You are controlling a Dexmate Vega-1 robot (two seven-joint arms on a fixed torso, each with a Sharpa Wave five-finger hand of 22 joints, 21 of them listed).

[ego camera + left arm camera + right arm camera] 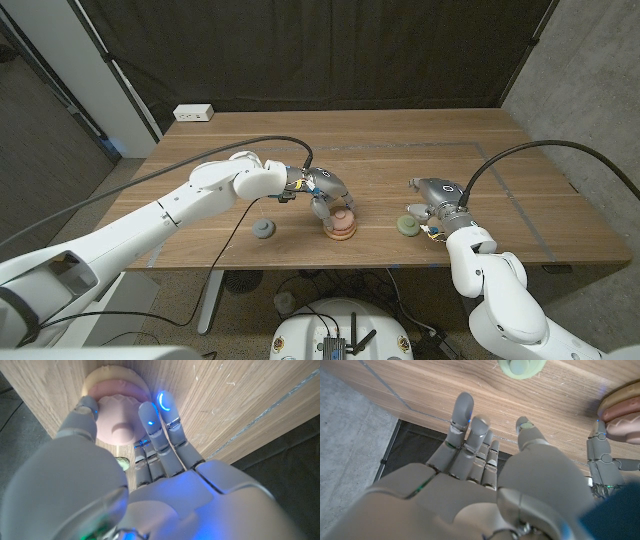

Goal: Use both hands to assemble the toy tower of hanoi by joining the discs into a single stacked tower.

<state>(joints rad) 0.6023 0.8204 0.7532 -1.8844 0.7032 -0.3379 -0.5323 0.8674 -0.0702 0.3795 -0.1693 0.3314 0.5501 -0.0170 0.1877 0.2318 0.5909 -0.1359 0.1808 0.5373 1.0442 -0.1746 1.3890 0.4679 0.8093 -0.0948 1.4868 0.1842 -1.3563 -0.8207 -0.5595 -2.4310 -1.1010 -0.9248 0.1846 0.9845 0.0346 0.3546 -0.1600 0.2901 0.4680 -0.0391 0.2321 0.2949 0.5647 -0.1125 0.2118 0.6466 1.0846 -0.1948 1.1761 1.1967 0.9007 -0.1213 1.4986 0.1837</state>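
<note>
Light pink disc [343, 217] sits on a darker pink disc, on top of the tan disc [341, 231], a short stack near the desk's [420, 150] front edge, around the middle. Your left hand [322, 192] is right at that stack, at its 10 o'clock, fingers [151, 420] touching the light pink disc's edge and the thumb on its other side, so it grips the light pink disc. Green disc [407, 224] lies at the stack's 3 o'clock, well apart from it. Your right hand [437, 200] stands just beside the green disc, at its 1 o'clock, fingers loosely apart, holding nothing. Grey disc [263, 229] lies alone at the stack's 9 o'clock, below your left forearm.
</note>
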